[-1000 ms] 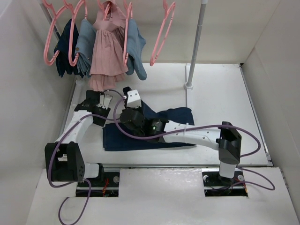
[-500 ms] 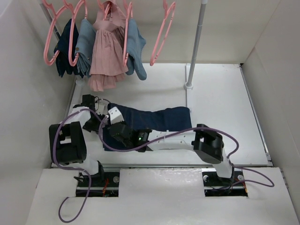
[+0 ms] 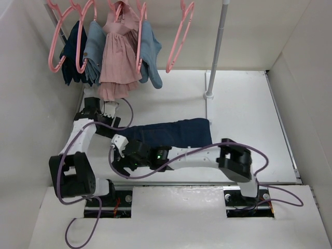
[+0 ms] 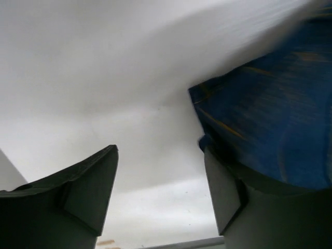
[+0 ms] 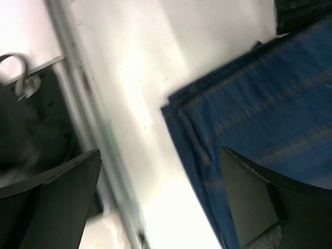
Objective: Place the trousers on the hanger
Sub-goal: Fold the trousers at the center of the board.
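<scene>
Right wrist view: right hand (image 5: pixel 161 174) wide open, empty, over the trousers (image 5: pixel 264 104); left hand (image 4: pixel 158 161) open, empty.

White arm links (image 3: pixel 194 154), black joints (image 3: pixel 236 161), looping purple cables (image 3: pixel 66 233).

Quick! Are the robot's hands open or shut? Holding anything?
Left gripper: open, holding nothing.
Right gripper: open, holding nothing, over the trousers' edge.

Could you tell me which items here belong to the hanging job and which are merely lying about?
For the job: dark navy trousers flat on the table; empty pink hanger hanging above.
Just about: pink dress; faded-blue denim garments; white pole.
</scene>
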Motion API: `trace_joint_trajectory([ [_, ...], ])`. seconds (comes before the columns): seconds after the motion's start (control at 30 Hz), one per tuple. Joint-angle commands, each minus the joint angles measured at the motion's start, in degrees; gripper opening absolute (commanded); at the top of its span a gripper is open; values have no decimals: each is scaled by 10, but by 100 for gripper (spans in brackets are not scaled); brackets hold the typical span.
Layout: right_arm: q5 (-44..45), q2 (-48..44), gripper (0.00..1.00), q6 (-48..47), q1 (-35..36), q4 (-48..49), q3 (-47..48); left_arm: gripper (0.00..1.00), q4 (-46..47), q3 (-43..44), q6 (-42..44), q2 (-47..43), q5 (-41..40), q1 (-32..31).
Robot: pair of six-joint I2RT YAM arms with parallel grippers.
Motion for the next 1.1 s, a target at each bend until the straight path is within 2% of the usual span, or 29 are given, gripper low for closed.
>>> trace_joint_trajectory([
  [0.0,-14,-128,100,-20,3,16,-38,68,-22,31,44,-63,84,0],
  [0.03,-9,-149,100,-20,-4,16,-56,74,-22,31,49,-75,98,0],
  [0.13,-38,-250,100,50,-47,10,-166,81,-17,20,81,-112,120,0],
  [0.23,-68,-293,100,97,-92,-2,-234,86,-12,14,88,-120,125,0],
  [0.37,-62,-359,100,177,-172,-33,-328,94,-17,7,88,-103,120,-5],
  [0.57,-48,-460,100,274,-374,-88,-432,96,-23,0,93,-116,132,-19],
  [0.63,-48,-466,100,281,-451,-102,-444,94,9,-22,87,-116,73,-40],
  [0.7,-61,-459,100,281,-497,-115,-444,91,29,-62,76,-89,18,-67],
  [0.77,-90,-445,100,264,-552,-115,-444,87,56,-95,70,-65,-43,-67],
  [0.9,-168,-372,100,210,-584,-73,-449,85,102,-134,65,-27,-83,-67],
  [1.07,-253,-339,98,209,-584,-11,-473,82,136,-139,60,-10,-105,-73],
])
